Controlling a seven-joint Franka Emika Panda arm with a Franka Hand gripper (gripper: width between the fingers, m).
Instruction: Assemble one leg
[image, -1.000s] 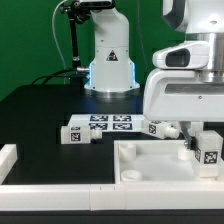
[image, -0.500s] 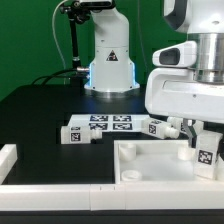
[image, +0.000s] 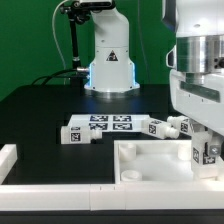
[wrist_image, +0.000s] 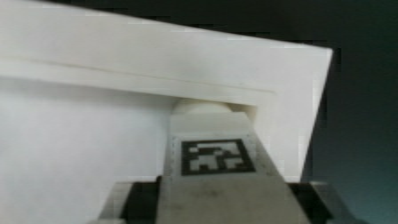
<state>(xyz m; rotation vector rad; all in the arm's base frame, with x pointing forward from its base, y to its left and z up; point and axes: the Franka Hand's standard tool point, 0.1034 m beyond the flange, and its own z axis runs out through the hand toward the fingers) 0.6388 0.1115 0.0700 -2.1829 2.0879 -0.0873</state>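
My gripper (wrist_image: 215, 195) was clamped on the tagged leg (wrist_image: 217, 150) above the white panel (image: 150, 160); tilted, it risked jamming in the corner hole.

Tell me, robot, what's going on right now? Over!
Gripper shut on the leg. Leg upright over the white panel, near its corner on the exterior view's right. Nothing visibly in the way; other legs lie behind the panel.
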